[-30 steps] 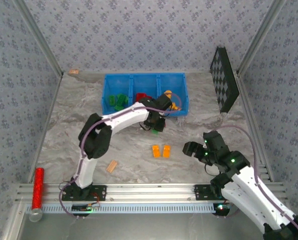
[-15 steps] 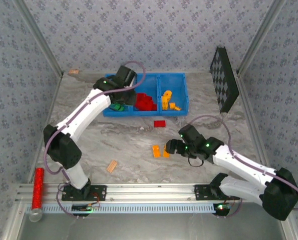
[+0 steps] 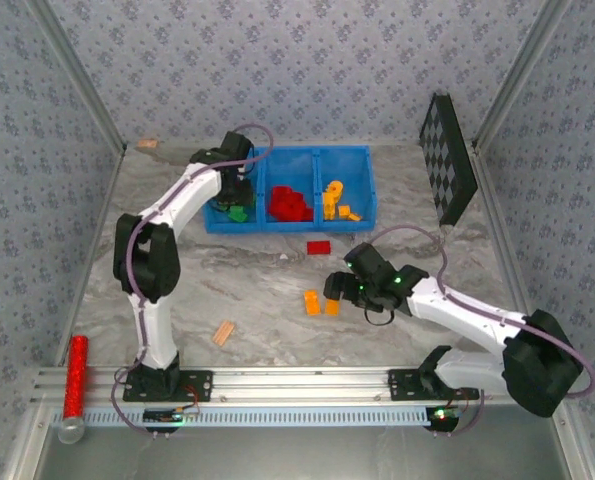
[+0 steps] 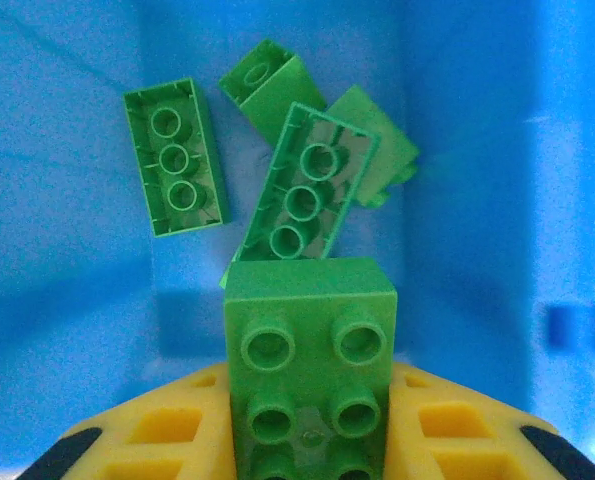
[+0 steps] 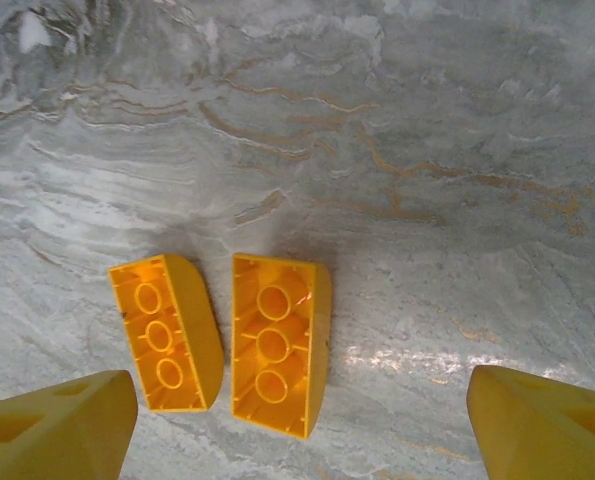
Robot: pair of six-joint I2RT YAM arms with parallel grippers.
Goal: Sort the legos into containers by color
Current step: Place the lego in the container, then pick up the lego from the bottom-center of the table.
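Containers (image 3: 297,153): three open compartments side by side in one bright blue bin, standing at the far middle of a grey marbled table (image 3: 227,280). The left arm reaches over the left compartment. Its left gripper (image 3: 239,192) is clamped on a green brick (image 4: 310,350), held between yellow fingers (image 4: 147,435) with its studs facing the wrist camera. The right gripper (image 5: 297,430) hangs over the table near the middle, its jaws spread wide with nothing between them.

A heap of red legos (image 3: 290,203) sits in the middle compartment, and orange-yellow legos (image 3: 335,198) sit in the right one. Loose green legos (image 4: 174,157) lie on the floor of the left compartment, some underside up and leaning on one another. On the table, a red brick (image 3: 319,247) lies just in front of the bin. Two orange-yellow bricks (image 5: 167,330) lie side by side, undersides up, directly below the right gripper.
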